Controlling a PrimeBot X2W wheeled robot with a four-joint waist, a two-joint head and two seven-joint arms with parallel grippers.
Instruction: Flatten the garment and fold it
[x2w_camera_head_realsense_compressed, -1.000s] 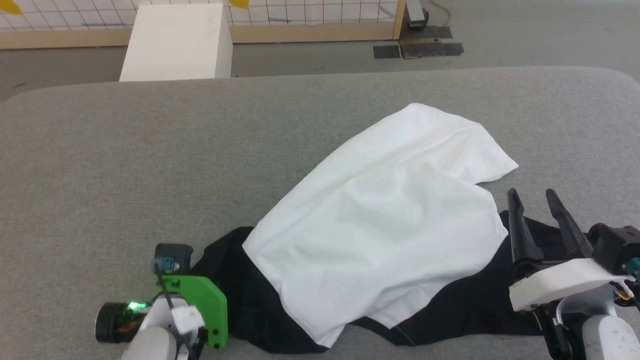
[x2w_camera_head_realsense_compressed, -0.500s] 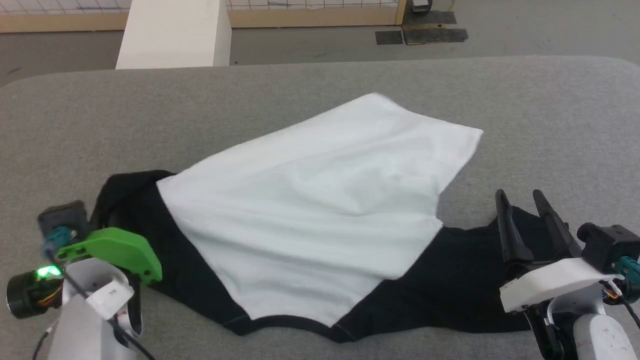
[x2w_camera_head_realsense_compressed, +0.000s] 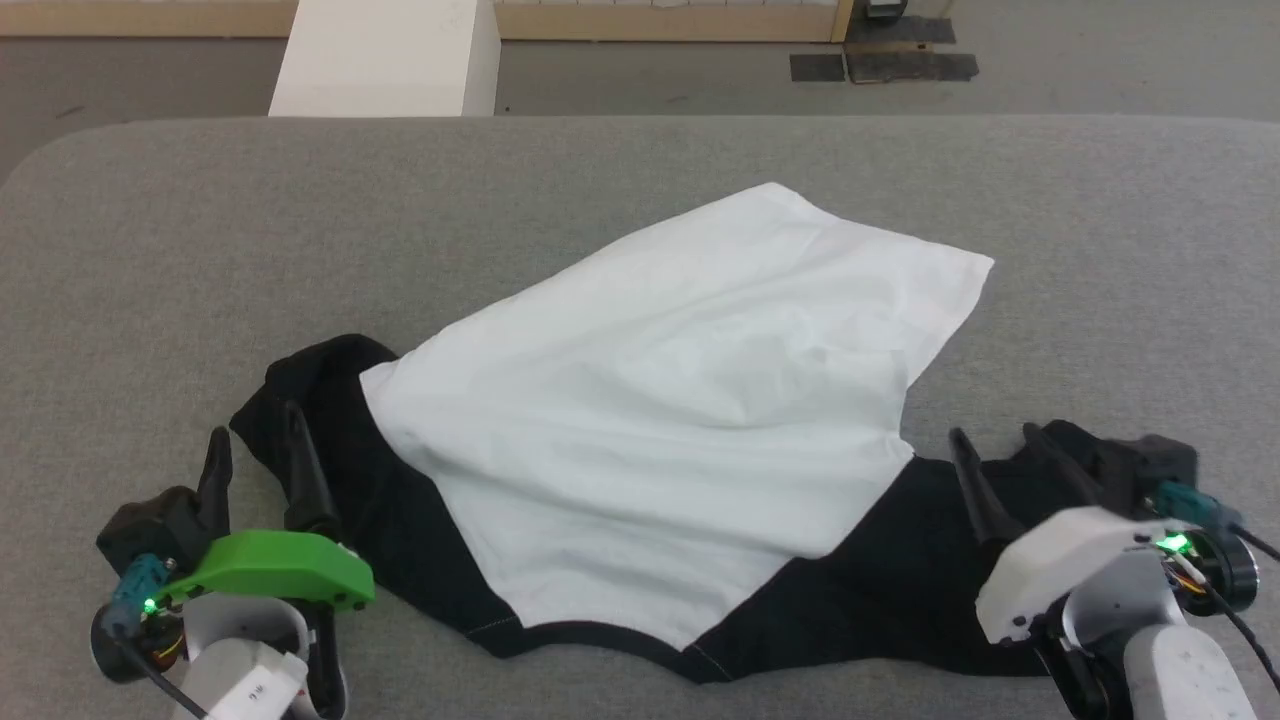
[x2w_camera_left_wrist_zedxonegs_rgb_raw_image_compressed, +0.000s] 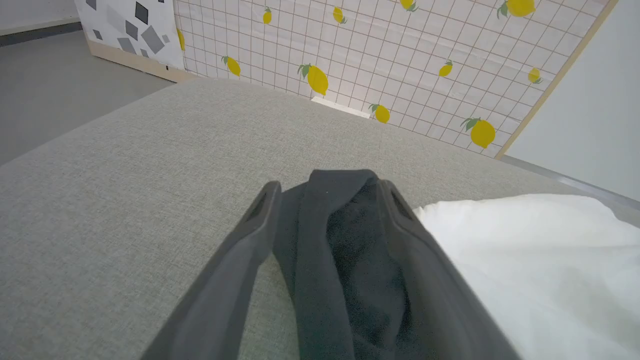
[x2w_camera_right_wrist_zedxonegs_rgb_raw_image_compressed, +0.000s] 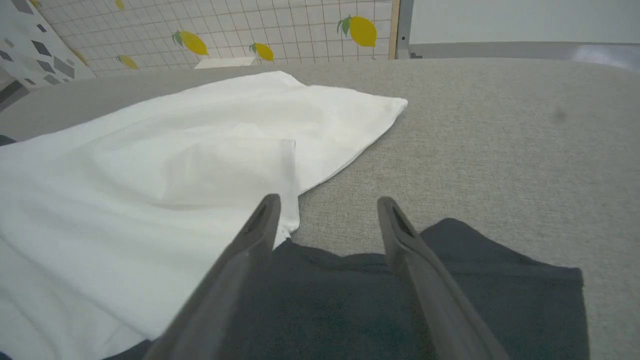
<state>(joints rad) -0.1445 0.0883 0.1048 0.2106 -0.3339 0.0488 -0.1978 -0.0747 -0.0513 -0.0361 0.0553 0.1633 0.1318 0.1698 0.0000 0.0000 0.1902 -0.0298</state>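
A garment (x2w_camera_head_realsense_compressed: 680, 400) with a white body and black sleeves lies rumpled on a grey padded table (x2w_camera_head_realsense_compressed: 150, 250), its white body spread between the two claws. The left gripper (x2w_camera_head_realsense_compressed: 254, 425) has its fingers apart, with a black sleeve end lying loose below and ahead of them. The right gripper (x2w_camera_head_realsense_compressed: 992, 432) is spread wide too, with the other black sleeve beneath its fingers.

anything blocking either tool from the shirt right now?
Nothing visible does. The left tool is open, one black sleeve of the garment lying below and ahead of its fingers. The right tool is open, directly above the other black sleeve.
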